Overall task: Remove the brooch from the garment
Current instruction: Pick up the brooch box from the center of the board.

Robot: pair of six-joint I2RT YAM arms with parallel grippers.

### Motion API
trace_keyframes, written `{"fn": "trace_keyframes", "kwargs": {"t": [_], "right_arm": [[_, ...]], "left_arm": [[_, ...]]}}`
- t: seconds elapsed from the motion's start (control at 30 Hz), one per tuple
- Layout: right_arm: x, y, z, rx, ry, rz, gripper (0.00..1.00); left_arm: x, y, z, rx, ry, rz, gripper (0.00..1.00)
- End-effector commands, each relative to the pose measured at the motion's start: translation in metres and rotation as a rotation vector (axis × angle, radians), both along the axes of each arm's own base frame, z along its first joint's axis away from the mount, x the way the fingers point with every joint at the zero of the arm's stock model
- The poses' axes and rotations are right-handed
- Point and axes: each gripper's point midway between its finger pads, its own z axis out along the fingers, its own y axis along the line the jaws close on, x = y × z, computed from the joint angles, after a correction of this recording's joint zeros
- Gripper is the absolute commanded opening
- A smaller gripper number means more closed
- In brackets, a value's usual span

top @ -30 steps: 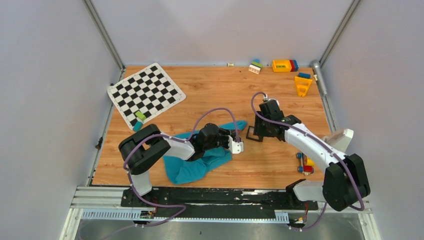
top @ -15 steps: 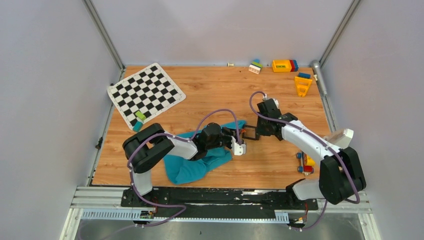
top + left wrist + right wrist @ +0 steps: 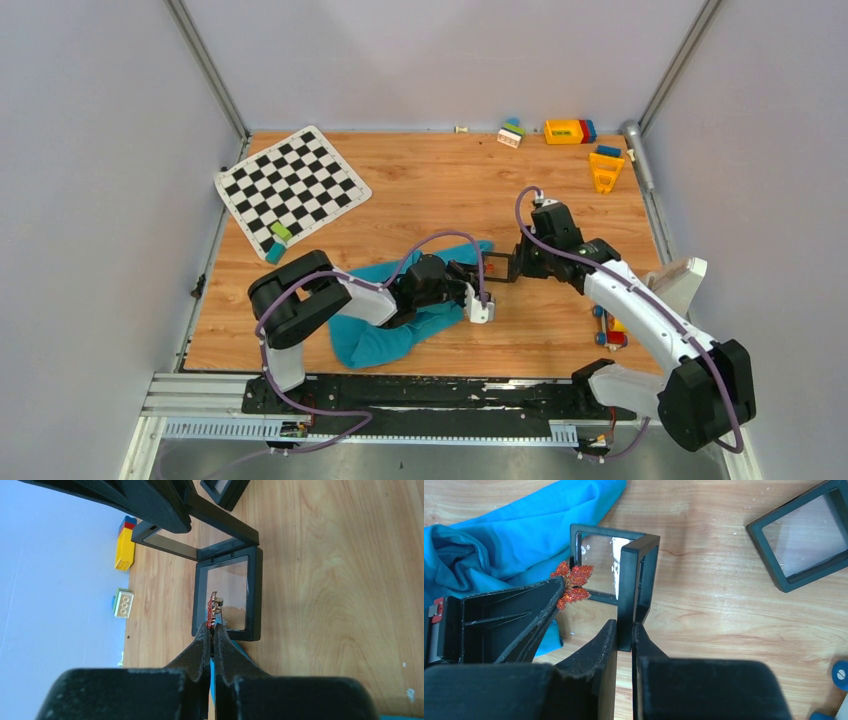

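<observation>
- Two arms work together over the light wooden table (image 3: 420, 190), each doing one half of what looks like a handover into a case.
- Nearest the arm bases, the crumpled teal-blue fabric garment (image 3: 385, 335) lies in a heap under the left arm. No pin shows in it, so the removal itself appears done.
- The left gripper (image 3: 212, 632) has its fingers pressed together on the small red glittery flower-shaped brooch (image 3: 572, 582). It pinches the brooch by one edge, so most of the ornament sticks out past the tips.
- That brooch hangs clear of the cloth, just over the near rim of the open black square display box with a clear window (image 3: 599, 560). It seems lined up to be laid inside.
- The right gripper (image 3: 624, 630) is clamped on the box's hinged black lid (image 3: 625, 595), holding it upright. This is probably meant to hold the case open and steady while the brooch is set in.
- Beside them, a second black square box (image 3: 804, 535) lies flat on the wood, touching nothing.
- Farthest off, the black-and-white checkered mat (image 3: 292, 185) and a few coloured plastic toy blocks (image 3: 568, 131) rest near the back wall, away from the work.
</observation>
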Motion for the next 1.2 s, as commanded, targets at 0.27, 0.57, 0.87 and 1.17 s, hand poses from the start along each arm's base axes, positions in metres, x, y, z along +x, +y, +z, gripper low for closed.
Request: {"fn": "trace_keyframes", "kwargs": {"t": [0.27, 0.57, 0.87, 1.17], "right_arm": [[-0.008, 0.02, -0.005, 0.048, 0.066, 0.077, 0.0], [-0.009, 0.018, -0.012, 0.033, 0.087, 0.069, 0.0], [-0.006, 0.012, -0.012, 0.005, 0.084, 0.036, 0.0], [-0.012, 0.023, 0.001, 0.071, 0.073, 0.089, 0.0]], "left_arm": [[0.005, 0.003, 0.044, -0.138, -0.108, 0.055, 0.0], [0.01, 0.009, 0.057, -0.155, -0.141, 0.105, 0.0], [0.017, 0.021, 0.053, -0.109, -0.191, 0.156, 0.0], [-0.002, 0.004, 0.053, -0.157, -0.12, 0.043, 0.0]]}}
